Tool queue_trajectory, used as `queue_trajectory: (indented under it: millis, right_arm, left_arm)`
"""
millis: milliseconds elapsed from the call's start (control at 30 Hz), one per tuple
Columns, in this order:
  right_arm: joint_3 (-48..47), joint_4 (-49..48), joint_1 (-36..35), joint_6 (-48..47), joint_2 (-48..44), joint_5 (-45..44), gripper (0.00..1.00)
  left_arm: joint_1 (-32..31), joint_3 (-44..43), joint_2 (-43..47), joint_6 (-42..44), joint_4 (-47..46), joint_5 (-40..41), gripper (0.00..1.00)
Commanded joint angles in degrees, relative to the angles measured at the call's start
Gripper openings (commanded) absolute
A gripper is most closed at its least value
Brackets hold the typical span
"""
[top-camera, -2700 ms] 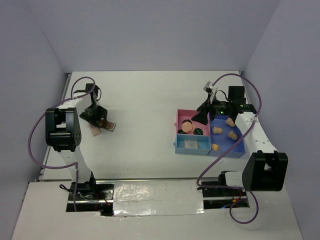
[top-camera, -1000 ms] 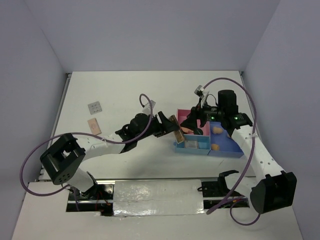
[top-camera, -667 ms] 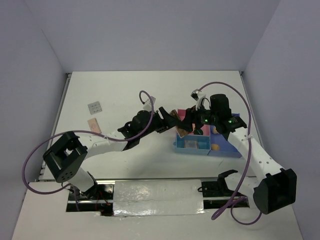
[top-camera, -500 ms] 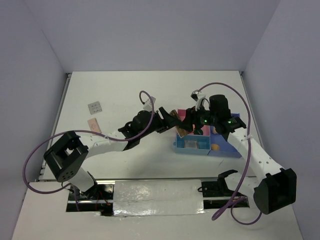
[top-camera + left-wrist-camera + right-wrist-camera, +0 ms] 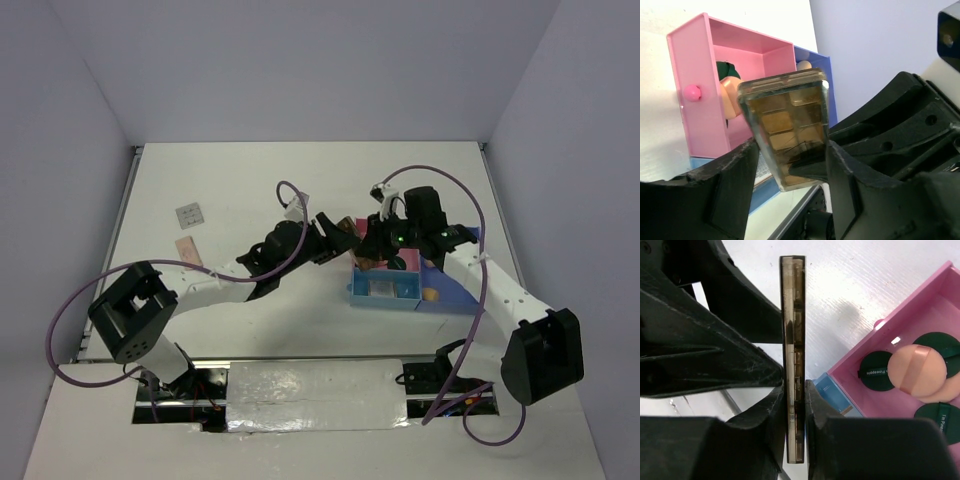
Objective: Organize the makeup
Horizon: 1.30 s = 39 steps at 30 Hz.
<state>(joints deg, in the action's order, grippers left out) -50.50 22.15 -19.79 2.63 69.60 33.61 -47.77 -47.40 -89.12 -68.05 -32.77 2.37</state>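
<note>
Within the last second the right fingers (image 5: 771, 415) have drawn together and now pinch the brown eyeshadow palette (image 5: 787, 120) across its flat faces. The left fingers (image 5: 732, 175) still clamp its narrow edges. It hangs between both arms above the worktop (image 5: 260, 180), just beside the pink compartment of the tray (image 5: 900, 310). The handover looks half done: the left must let go before the right can place the palette

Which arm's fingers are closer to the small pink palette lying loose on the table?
The left. The left fingers hold a brown palette well right of the pink palette; the right fingers grip it from further right.
</note>
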Motion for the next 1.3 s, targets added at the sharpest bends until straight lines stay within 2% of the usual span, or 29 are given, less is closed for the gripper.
queue_trajectory:
  millis: [0, 33, 67, 133, 167, 233, 300, 333, 467, 500, 600, 733, 1000, 1133, 1267]
  right_arm:
    - [-3.02, -1.32, -0.25, 0.00, -0.52, -0.64, 0.17]
    - [-3.02, -1.32, -0.25, -0.35, -0.70, -0.65, 0.14]
    - [-3.20, -1.23, -0.16, -1.13, -1.05, -0.47, 0.13]
    - [-3.64, -0.71, -0.16, -1.93, -1.40, -0.21, 0.11]
    - [-4.16, -0.27, 0.01, -4.19, -1.75, -0.21, 0.10]
    - [-5.04, 2.09, 0.71, -7.62, -2.19, 0.14, 0.07]
    - [-6.45, 5.42, 1.33, -14.98, -2.63, -0.12, 0.06]
    - [-6.71, 7.10, 1.77, -18.25, -2.89, 0.23, 0.05]
    - [-7.07, 17.01, 5.02, -34.42, -5.26, 1.28, 0.05]
    - [-7.07, 18.79, 5.55, -40.98, -5.53, 1.64, 0.06]
    - [-5.23, 24.95, 5.99, -52.50, -7.28, 0.77, 0.08]
    - [-1.46, 29.08, 6.52, -62.98, -9.22, 0.59, 0.08]
    - [1.37, 32.43, 6.52, -72.77, -7.56, -1.43, 0.09]
    - [3.30, 29.36, 6.61, -73.65, -5.97, -3.98, 0.14]
    - [2.52, 27.59, 6.61, -73.12, -2.73, -5.04, 0.19]
  left_arm:
    - [-0.40, -2.44, 0.35, -0.86, -4.67, -1.32, 0.12]
    - [-0.40, -2.52, 0.35, -0.85, -4.41, -1.49, 0.22]
    - [-0.40, -2.87, 0.35, -0.77, -3.45, -1.67, 0.40]
    - [-0.31, -3.31, 0.79, -0.16, -1.95, -1.58, 0.55]
    - [-0.31, -4.01, 1.05, 0.72, 0.58, -1.15, 0.68]
    - [-0.22, -4.63, 2.45, 2.04, 3.32, -0.27, 0.77]
    - [-0.13, -4.46, 4.04, 3.71, 6.74, 2.01, 0.95]
    - [0.22, -4.11, 6.22, 4.24, 7.63, 2.89, 0.99]
    - [1.01, -1.13, 12.82, 7.57, 12.90, 8.77, 0.99]
    - [1.71, -0.51, 15.62, 7.84, 15.52, 9.66, 0.99]
    - [4.16, 3.87, 21.50, 7.41, 20.18, 11.25, 0.99]
    - [8.30, 10.02, 30.13, 5.48, 25.55, 11.95, 0.99]
    - [16.90, 16.98, 49.81, 4.07, 40.49, 15.47, 0.99]
    - [21.04, 16.99, 52.38, 4.33, 47.53, 13.55, 0.99]
    - [25.61, 15.15, 48.53, 6.17, 52.02, 9.33, 0.96]
